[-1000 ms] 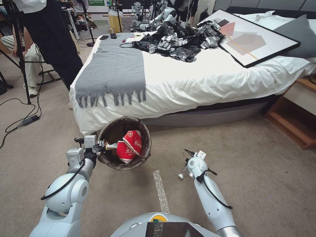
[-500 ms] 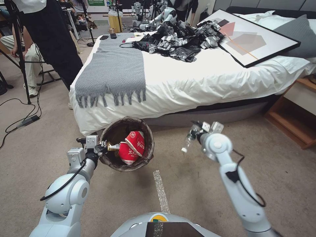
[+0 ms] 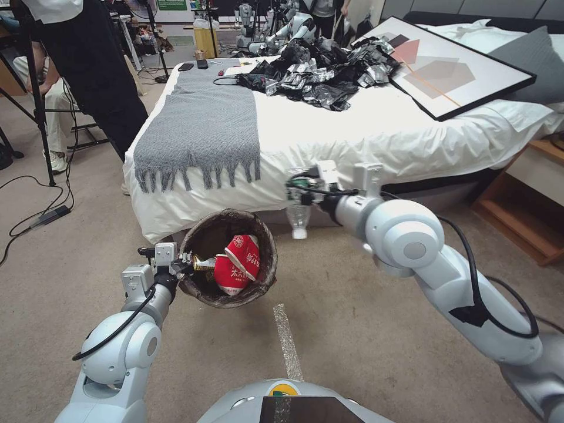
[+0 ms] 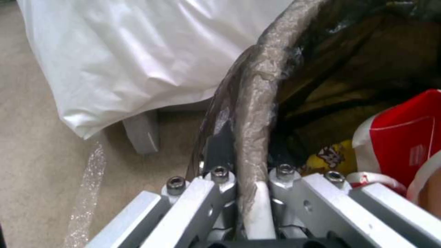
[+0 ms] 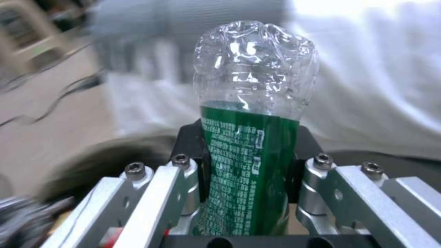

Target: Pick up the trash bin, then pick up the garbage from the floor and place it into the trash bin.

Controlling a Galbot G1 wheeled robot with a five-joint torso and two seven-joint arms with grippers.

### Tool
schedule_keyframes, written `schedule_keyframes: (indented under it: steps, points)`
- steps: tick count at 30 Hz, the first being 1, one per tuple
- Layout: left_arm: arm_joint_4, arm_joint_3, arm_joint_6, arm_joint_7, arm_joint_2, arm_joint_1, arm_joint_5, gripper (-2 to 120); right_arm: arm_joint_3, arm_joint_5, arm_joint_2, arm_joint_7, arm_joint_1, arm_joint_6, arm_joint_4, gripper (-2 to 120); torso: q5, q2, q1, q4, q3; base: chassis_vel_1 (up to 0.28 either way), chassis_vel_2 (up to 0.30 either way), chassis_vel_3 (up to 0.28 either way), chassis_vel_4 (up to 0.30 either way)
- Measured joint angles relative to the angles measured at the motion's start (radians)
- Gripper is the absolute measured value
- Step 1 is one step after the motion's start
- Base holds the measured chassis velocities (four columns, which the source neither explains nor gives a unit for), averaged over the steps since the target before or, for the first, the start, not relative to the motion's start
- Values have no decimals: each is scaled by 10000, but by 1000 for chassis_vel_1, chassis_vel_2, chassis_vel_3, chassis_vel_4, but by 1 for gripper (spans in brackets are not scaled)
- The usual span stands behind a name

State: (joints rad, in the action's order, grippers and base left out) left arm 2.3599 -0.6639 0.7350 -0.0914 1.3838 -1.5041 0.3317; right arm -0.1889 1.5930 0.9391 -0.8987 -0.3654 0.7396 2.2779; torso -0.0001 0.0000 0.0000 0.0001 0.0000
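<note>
My left gripper is shut on the rim of the trash bin, a round bucket lined with a dark bag, and holds it off the carpet. The left wrist view shows the bag-covered rim pinched between the fingers. Inside lie red-and-white noodle bowls and a yellow wrapper. My right gripper is shut on a clear bottle with a green label. The bottle hangs cap down, above and to the right of the bin's far rim.
A bed with a white sheet stands right behind the bin, carrying a grey throw, crumpled dark bags and a framed picture. A wooden nightstand is at right. Tripods and cables stand at left. A tape strip marks the carpet.
My right arm has risen and swung left with the bottle, from low on the carpet to a spot beside the bin's far rim. The bin has barely moved.
</note>
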Motion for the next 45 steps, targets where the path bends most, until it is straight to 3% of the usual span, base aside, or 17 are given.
schedule_keyframes:
  steps: [1, 3, 7, 13, 21, 31, 45]
  points:
    - [0, 0, 0, 0, 0, 0, 0, 0, 0, 0, 0, 0, 0, 0, 0, 26, 0, 0, 0, 0, 0, 0, 0, 0, 0]
    - [-40, -2, 2, 21, 7, 32, -10, 0, -1203, 200, 286, 0, 970, -6, -214, 26, -2, 0, 0, 2, 0, 0, 0, 0, 0]
    - [-67, -41, 3, 47, 9, 67, -10, 0, -2284, 205, 675, 51, 1652, -10, -620, 26, -3, 0, 0, 1, 1, 0, 0, 0, 0]
    - [-89, -124, 20, 69, 35, 96, 18, 0, -3822, -418, 1997, 152, 1955, -23, -1802, 26, -5, 0, 0, 0, 0, 0, 0, 0, 0]
    - [-76, -196, 21, 80, 32, 113, 80, 0, -4539, -1610, 3041, 525, 1361, -30, -3212, 26, -3, 0, 0, -1, 1, 0, 0, 0, 0]
    - [-58, -226, 20, 103, 32, 97, 102, 0, -4560, -2341, 3456, 820, 1095, -36, -4245, 27, 0, 0, 0, -1, 0, 0, 0, 0, 0]
    - [-103, -274, 8, 98, 61, 141, 76, 0, -3950, -2487, 3320, 842, 1117, -691, -3926, 78, 2, 0, 0, -1, 0, 0, 0, 0, 0]
